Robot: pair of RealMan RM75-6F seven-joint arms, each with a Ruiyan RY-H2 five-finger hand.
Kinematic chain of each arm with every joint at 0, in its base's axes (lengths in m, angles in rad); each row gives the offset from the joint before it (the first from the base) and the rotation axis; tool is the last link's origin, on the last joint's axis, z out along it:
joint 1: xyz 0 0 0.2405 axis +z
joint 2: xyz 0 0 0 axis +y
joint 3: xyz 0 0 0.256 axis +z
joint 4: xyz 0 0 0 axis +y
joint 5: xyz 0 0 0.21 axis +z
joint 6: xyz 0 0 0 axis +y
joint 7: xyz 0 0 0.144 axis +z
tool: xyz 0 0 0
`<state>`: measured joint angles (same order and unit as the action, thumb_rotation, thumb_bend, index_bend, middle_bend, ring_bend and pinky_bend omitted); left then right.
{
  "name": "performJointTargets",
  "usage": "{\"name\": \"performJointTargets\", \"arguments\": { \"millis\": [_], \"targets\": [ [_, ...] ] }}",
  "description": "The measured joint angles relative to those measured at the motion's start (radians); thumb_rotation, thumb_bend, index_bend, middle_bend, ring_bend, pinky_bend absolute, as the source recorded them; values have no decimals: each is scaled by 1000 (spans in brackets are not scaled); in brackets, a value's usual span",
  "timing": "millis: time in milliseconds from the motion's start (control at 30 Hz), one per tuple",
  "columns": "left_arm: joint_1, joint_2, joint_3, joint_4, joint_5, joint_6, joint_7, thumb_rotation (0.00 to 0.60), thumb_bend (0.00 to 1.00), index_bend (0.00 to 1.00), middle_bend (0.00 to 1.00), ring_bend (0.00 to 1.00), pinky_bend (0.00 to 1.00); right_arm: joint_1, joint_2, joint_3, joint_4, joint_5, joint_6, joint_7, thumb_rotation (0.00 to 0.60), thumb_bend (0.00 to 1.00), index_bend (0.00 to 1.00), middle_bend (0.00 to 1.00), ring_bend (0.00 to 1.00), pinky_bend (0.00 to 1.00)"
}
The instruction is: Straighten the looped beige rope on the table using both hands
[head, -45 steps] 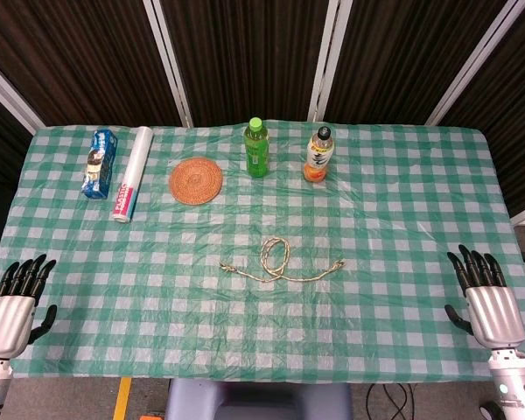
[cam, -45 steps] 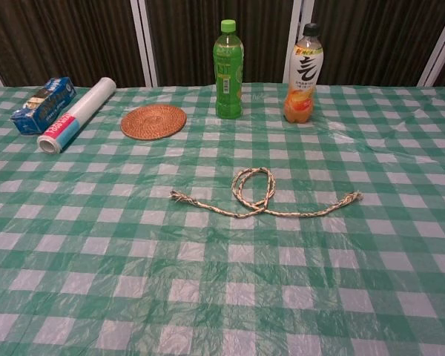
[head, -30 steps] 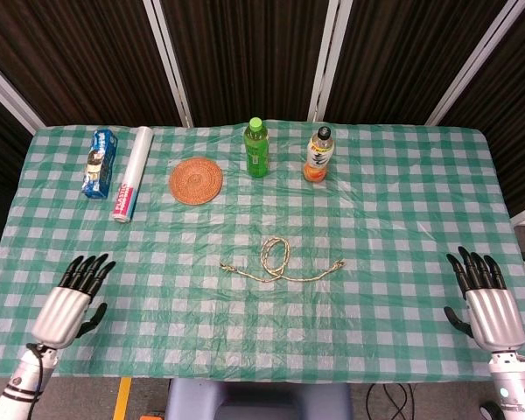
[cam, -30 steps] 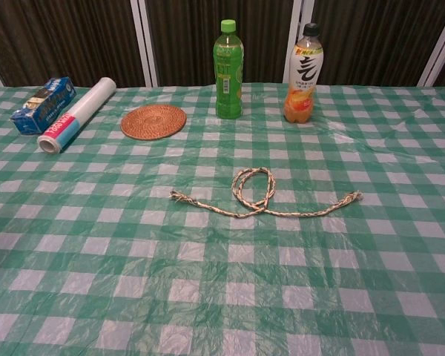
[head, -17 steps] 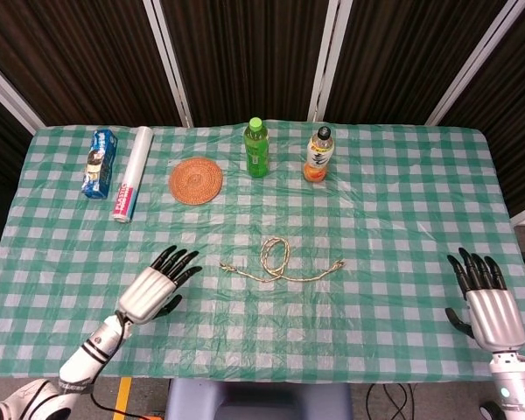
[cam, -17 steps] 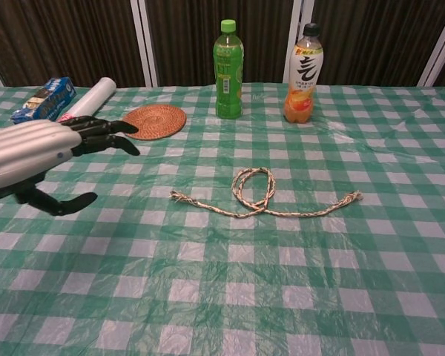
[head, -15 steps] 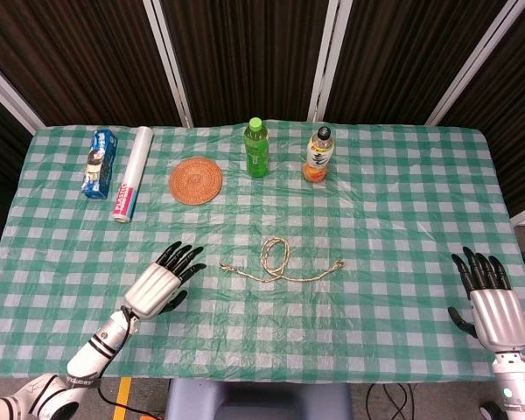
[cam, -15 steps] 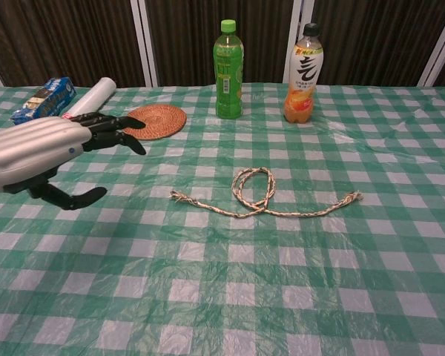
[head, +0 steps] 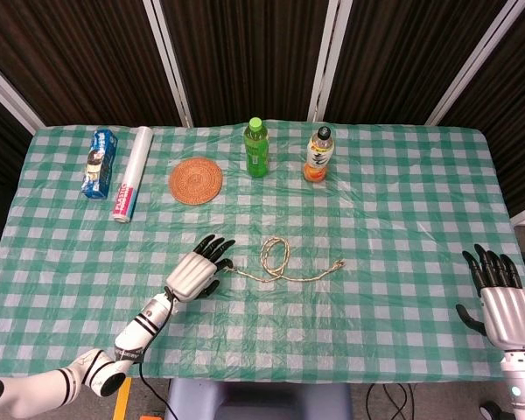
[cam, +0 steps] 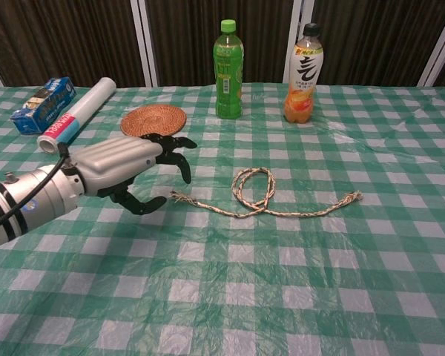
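Observation:
The beige rope lies on the checked tablecloth near the table's middle, with a loop in its middle and both frayed ends on the cloth. My left hand hovers open just left of the rope's left end, fingers spread above it and thumb underneath, holding nothing. My right hand stays open at the table's right front edge, far from the rope's right end; it shows only in the head view.
A green bottle and an orange drink bottle stand at the back. A woven coaster, a white roll and a blue packet lie at the back left.
My left hand has swept from the table's left front edge across to the rope's left end. The right hand has drifted slightly right. The rope has not moved.

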<state>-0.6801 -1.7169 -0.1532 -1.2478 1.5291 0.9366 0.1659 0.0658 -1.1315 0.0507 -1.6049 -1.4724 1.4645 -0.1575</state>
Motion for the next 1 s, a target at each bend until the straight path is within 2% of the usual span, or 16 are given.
{"name": "performJointTargets", "arguments": {
  "millis": [200,633,1000],
  "targets": [
    [-42,-56,-18,52,-45,-28,4,600,455,356,36,0,48,8,4,2,-1,13,-24,1,600,351,0,0,0,0],
    [-105,-156,-8,207,-69,-49,14,600,446,430,60,0,48,14,9,0,-6,20,-40,-2,600,351,0,0,0,0],
    [-127,-181,8,273,-90,-59,12,600,446,477,73,0,48,13,8,0,-8,23,-38,-7,600,351,0,0,0,0]
  ]
}}
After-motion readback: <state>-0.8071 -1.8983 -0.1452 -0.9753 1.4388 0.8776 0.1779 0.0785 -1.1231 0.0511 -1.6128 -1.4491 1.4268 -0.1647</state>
